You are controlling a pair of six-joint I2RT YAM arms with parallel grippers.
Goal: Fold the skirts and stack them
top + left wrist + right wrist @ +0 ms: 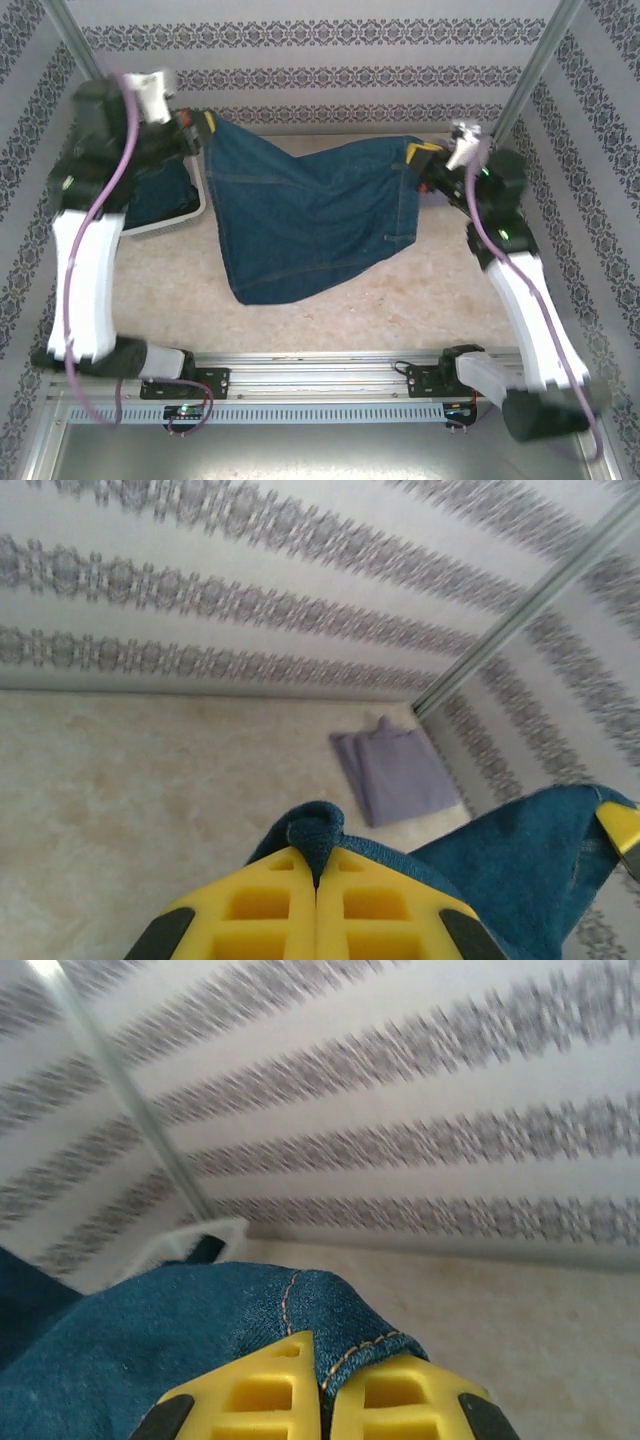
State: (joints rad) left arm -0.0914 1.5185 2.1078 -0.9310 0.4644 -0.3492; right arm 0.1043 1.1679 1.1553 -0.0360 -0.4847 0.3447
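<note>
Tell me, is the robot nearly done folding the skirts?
Not yet. Done: the lavender skirt lies folded flat near the far corner. In hand: the left gripper and right gripper each pinch the blue denim skirt, holding it stretched between them. To do: folding that one, stacking it, plus the dark cloth waiting in the white basket.

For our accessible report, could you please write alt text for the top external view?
Two robot arms hold a blue denim skirt stretched between them, the left pincer and the right pincer each shut on a top corner. Its lower end drapes onto the beige table; a white basket sits at the left.
</note>
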